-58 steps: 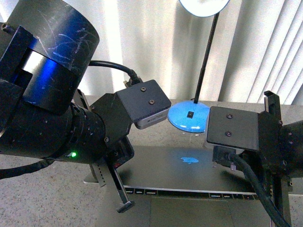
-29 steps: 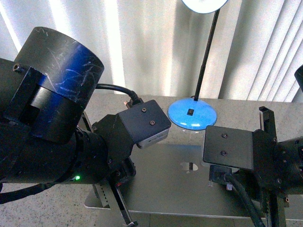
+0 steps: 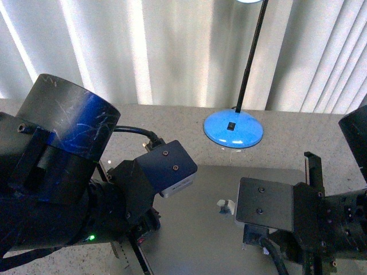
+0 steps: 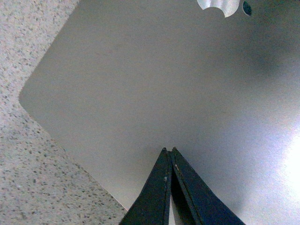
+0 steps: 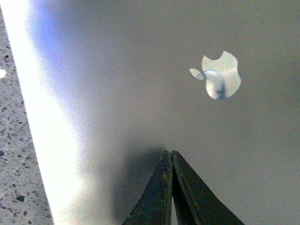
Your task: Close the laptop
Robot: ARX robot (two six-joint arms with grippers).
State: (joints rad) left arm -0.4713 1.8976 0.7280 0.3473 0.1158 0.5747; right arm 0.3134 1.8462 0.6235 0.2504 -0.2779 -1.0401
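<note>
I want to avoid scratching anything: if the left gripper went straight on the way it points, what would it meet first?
The laptop: its grey lid lies right ahead of the shut left gripper. Whether the tips touch it is unclear.

My front cam sits on the body btwn the arms, looking fwd and down past both wrists onto the laptop (image 3: 200, 229), w/ the lamp base (image 3: 233, 128) and curtain (image 3: 172, 51) beyond. Both wrist cams hang v. close over the lid, each looking along its own tips: the left gripper (image 4: 169, 151) toward a lid corner and the speckled table (image 4: 28, 164), the right gripper (image 5: 169, 153) near a lid edge. All three views share the apple logo (image 3: 226, 204), though the left wrist view crops it, so it's prob. the same one.
</note>
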